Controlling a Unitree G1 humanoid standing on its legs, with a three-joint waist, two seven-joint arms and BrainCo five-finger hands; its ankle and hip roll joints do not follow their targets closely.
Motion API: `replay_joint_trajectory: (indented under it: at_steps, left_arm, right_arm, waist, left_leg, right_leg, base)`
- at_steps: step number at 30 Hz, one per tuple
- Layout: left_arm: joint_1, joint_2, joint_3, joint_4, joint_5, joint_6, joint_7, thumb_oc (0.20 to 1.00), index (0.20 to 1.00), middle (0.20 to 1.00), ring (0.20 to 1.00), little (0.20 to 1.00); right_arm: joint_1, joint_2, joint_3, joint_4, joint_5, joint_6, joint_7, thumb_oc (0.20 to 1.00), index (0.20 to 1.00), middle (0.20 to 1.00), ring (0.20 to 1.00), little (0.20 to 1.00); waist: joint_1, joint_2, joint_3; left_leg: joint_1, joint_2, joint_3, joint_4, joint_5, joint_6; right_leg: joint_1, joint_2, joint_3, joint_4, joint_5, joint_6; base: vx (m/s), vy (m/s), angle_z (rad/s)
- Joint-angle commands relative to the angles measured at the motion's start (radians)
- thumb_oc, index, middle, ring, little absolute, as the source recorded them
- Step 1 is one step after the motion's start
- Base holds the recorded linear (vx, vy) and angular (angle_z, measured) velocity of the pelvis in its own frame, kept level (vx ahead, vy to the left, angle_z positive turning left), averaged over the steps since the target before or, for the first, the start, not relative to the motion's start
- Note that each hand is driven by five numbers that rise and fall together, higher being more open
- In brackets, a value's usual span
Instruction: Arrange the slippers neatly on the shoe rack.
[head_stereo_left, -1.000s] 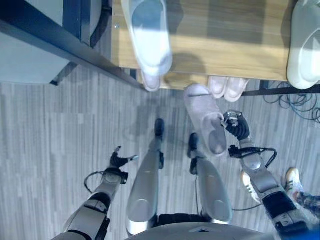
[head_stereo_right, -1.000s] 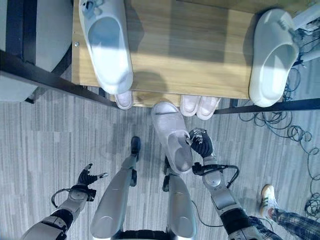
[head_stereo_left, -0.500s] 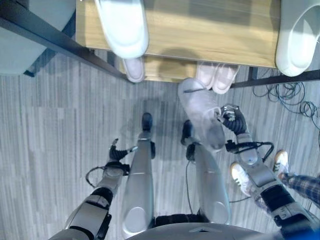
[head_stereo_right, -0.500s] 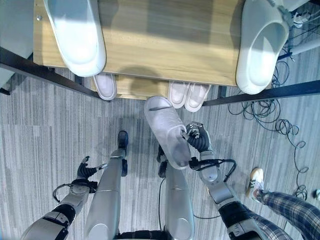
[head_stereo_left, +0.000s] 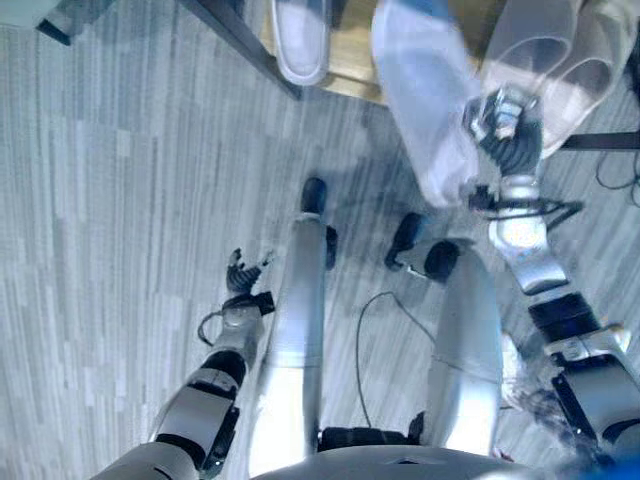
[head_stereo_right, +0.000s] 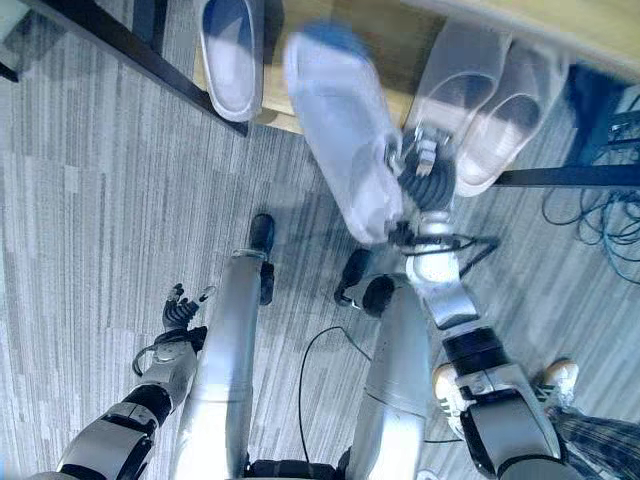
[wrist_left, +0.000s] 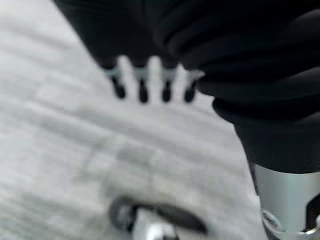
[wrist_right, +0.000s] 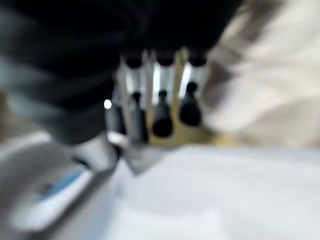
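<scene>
Right hand (head_stereo_right: 425, 170) grips a blurred pale slipper (head_stereo_right: 340, 130) at the shoe rack (head_stereo_left: 350, 80); left hand (head_stereo_left: 240, 275) hangs open

"Where's the slipper?"

"In the right hand (head_stereo_right: 425, 175) — a pale grey slipper (head_stereo_right: 340, 130), pinched by its side edge, toe pointing away toward the shoe rack (head_stereo_right: 330, 110)."

"And the others?"

"Just beyond the hand, a pale pair (head_stereo_right: 485, 110) lies side by side on the low shelf. Further to its left, a single white slipper (head_stereo_right: 231, 55)."
</scene>
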Motion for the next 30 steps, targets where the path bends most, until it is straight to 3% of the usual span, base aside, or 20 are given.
replay_joint_trajectory:
  at_steps: [1, 6, 11, 15, 23, 30]
  left_arm:
    - [0.068, -0.024, 0.015, -0.003, -0.082, -0.022, 0.010, 1.000, 1.000, 1.000, 1.000, 1.000]
    - [0.080, -0.019, 0.017, -0.035, -0.146, -0.020, 0.012, 1.000, 1.000, 1.000, 1.000, 1.000]
    - [0.248, 0.015, 0.031, -0.117, -0.199, -0.010, 0.008, 1.000, 1.000, 1.000, 1.000, 1.000]
    - [0.327, 0.051, 0.054, -0.066, -0.201, -0.002, -0.003, 1.000, 1.000, 1.000, 1.000, 1.000]
    - [0.407, 0.121, 0.061, -0.002, -0.252, -0.024, -0.042, 1.000, 1.000, 1.000, 1.000, 1.000]
    - [0.419, 0.145, 0.009, -0.045, -0.279, -0.029, -0.066, 1.000, 1.000, 1.000, 1.000, 1.000]
  right_arm:
    - [0.056, 0.006, -0.033, -0.129, 0.045, -0.049, -0.060, 0.200, 0.200, 0.200, 0.200, 0.200]
    - [-0.067, -0.047, -0.041, -0.126, 0.074, -0.015, -0.106, 0.200, 0.200, 0.200, 0.200, 0.200]
    - [-0.151, -0.106, -0.047, -0.136, 0.108, 0.016, -0.140, 0.200, 0.200, 0.200, 0.200, 0.200]
    - [-0.205, -0.116, -0.014, -0.107, 0.156, 0.016, -0.136, 0.200, 0.200, 0.200, 0.200, 0.200]
    - [-0.422, -0.067, 0.149, 0.315, 0.381, 0.029, -0.047, 0.200, 0.200, 0.200, 0.200, 0.200]
    - [-0.576, -0.024, 0.245, 0.576, 0.521, 0.060, 0.009, 0.200, 0.200, 0.200, 0.200, 0.200]
  waist:
    - [-0.020, 0.031, -0.024]
    - [-0.003, 0.034, -0.040]
    - [0.023, 0.021, -0.023]
    - [0.042, 0.025, -0.023]
    - [0.082, 0.079, -0.023]
    - [0.090, 0.095, -0.023]
  left_leg:
    - [0.084, 0.002, 0.012, 0.061, -0.189, 0.108]
    - [-0.034, -0.015, 0.010, 0.221, -0.237, 0.107]
    - [-0.036, -0.003, 0.031, 0.426, -0.353, 0.115]
    - [-0.036, 0.006, 0.026, 0.563, -0.425, 0.126]
    - [-0.036, 0.007, -0.009, 0.770, -0.512, 0.134]
    - [-0.036, 0.017, 0.002, 0.789, -0.534, 0.135]
  right_leg:
    - [0.048, 0.023, 0.110, -0.064, 0.031, 0.088]
    - [-0.081, 0.020, 0.144, 0.106, -0.022, 0.063]
    - [-0.127, 0.035, 0.215, 0.321, -0.094, 0.032]
    - [-0.147, 0.057, 0.261, 0.453, -0.131, 0.019]
    - [-0.147, 0.085, 0.282, 0.622, -0.178, 0.003]
    - [-0.147, 0.085, 0.295, 0.638, -0.182, -0.005]
  base:
    - [0.14, -0.002, 0.05]
    - [0.11, -0.020, -0.02]
    - [0.13, -0.042, -0.06]
    - [0.09, 0.000, -0.12]
    - [0.02, 0.046, -0.13]
    - [-0.01, 0.043, -0.05]
